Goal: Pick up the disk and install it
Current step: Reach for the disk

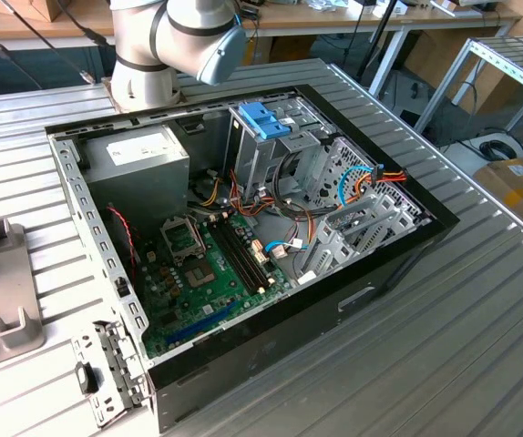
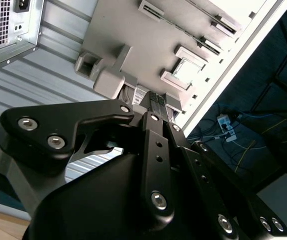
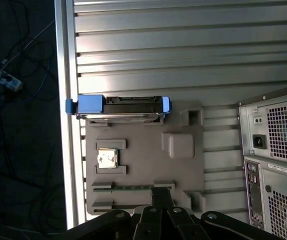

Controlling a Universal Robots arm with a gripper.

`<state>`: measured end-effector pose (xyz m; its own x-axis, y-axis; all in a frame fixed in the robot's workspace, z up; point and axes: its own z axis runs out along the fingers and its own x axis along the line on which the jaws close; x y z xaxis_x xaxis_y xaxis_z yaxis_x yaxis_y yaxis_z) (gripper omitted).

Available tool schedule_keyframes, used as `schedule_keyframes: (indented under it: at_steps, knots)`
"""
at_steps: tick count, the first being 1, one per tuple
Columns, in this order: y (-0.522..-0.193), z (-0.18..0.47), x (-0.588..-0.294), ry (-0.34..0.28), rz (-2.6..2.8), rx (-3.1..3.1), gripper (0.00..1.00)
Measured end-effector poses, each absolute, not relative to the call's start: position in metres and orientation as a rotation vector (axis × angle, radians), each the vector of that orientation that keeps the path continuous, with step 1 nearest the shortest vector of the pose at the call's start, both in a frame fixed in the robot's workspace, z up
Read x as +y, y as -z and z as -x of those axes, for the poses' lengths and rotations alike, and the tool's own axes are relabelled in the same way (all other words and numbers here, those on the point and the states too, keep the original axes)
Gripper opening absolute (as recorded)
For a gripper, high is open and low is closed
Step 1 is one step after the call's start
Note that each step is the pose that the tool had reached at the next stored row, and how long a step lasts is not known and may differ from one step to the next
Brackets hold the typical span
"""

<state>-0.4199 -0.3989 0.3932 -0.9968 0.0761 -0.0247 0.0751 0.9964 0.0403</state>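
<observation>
In the first wrist view the disk (image 3: pixel 117 106) stands on edge in a slot at one end of a grey fixture tray (image 3: pixel 183 170), its light blue bracket wrapping both ends. My gripper (image 3: pixel 162 191) hovers high above that tray, well apart from the disk, fingers together and holding nothing. The second wrist view has the black gripper (image 2: pixel 158 102) pointing at the same tray (image 2: pixel 148 45).
An open computer case (image 1: pixel 380 273) lies on the ribbed metal table (image 1: pixel 480 346), with a blue caddy handle (image 1: pixel 266 121) in its drive cage and a grey power supply (image 1: pixel 138 159). The tray (image 1: pixel 6 319) sits at the exterior view's left. A processor chip (image 3: pixel 107 158) rests in a tray pocket.
</observation>
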Motion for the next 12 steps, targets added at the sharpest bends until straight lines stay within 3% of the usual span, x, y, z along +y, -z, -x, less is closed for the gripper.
schedule_keyframes:
  at_steps: [12]
  knots:
    - [-0.3932, 0.4243, -0.3989, -0.061, -0.118, 3.113, 0.1]
